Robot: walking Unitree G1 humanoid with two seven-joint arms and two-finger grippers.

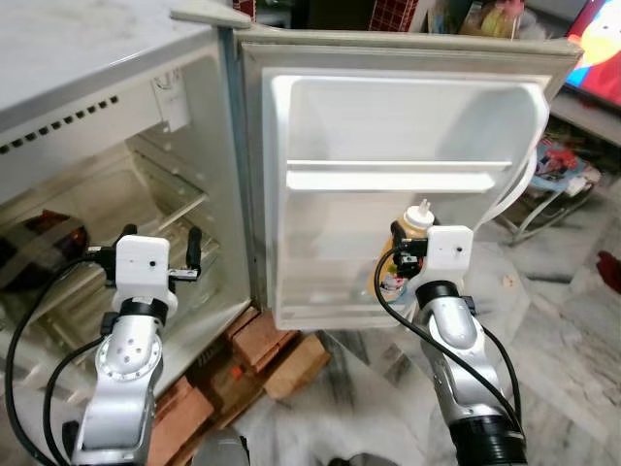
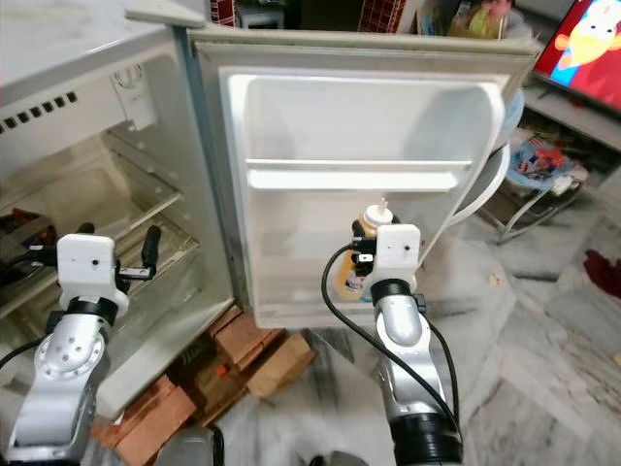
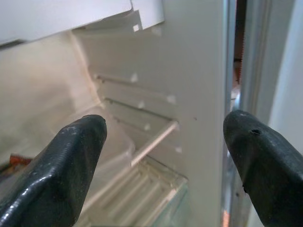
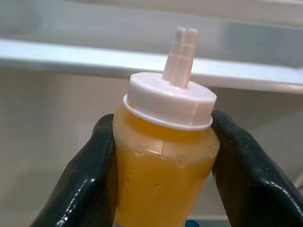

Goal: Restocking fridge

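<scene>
1. The sauce bottle (image 4: 165, 156), yellow-orange with a white nozzle cap, sits upright in my right pincer (image 4: 163, 165), in the lower middle of the head frame, right in front of the open fridge door (image 1: 388, 126).
2. My right pincer's two black fingers (image 4: 85, 179) press on the bottle's sides just below the cap, closed onto it.
3. The bottle is level with the lower door shelf (image 1: 330, 313); whether its base rests on that shelf I cannot tell, as my wrist hides it.
4. Above the bottle runs the upper door shelf (image 1: 393, 175), a white bar across the door liner.
5. My left pincer (image 3: 165, 142) is at the lower left of the frame, in front of the fridge compartment (image 1: 87, 194), fingers spread wide and holding nothing.
6. Ahead of it are the white side-wall ribs and a clear shelf (image 3: 151, 142).
7. Under the fridge, at the bottom centre, lie red bricks (image 1: 257, 335) on the marble floor (image 1: 563, 330).
8. At the upper right corner a screen (image 2: 587, 44) shows bright colours.
</scene>
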